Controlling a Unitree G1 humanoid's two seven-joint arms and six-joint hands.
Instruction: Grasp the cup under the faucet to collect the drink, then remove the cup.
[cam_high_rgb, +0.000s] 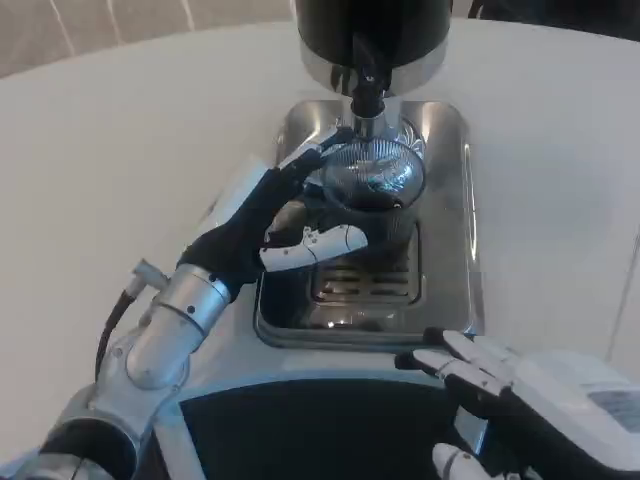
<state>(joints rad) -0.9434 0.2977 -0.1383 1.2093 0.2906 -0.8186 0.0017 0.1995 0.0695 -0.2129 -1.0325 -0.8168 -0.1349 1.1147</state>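
A clear glass cup (372, 185) stands on the steel drip tray (446, 250), right under the black faucet spout (366, 92) of the drink dispenser (370, 35). My left hand (268, 232) reaches in from the lower left and wraps around the cup: its fingers lie along the cup's left rim and its thumb crosses the front. Whether any liquid is in the cup is hard to tell through the glare. My right hand (500, 385) sits low at the bottom right, near the tray's front corner, with its fingers spread and nothing in it.
The tray has a slotted grille (365, 285) in its front half. The white table (120, 150) spreads wide to the left and right of the machine. A dark panel (320, 430) lies along the bottom edge, between my arms.
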